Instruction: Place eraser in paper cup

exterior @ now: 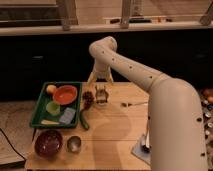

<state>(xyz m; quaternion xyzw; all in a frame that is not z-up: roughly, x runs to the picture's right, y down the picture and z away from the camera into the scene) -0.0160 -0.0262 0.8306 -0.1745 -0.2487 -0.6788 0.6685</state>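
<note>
The paper cup (pixel 101 102) is sitting on the wooden table (pixel 120 131), near the green tray (pixel 37 108). My gripper (pixel 101 96) is hanging well above the table, pointing down. It is not gripping anything.

Work surface: a light wooden table (pixel 117 132), lit warmly from above, with a soft shadow running across its middle toward the right edge.

Behind the far edge stands a dark panel (pixel 40 60), spanning the full width. On top of it runs a pale ledge (pixel 50 29). Two pale upright posts (pixel 66 12) rise from the ledge.

Beyond the left edge lies a speckled floor (pixel 12 122), with a dark cable (pixel 7 145) crossing it near the front left corner.

My gripper (pixel 101 95) hangs over the far edge, left of middle.
</note>
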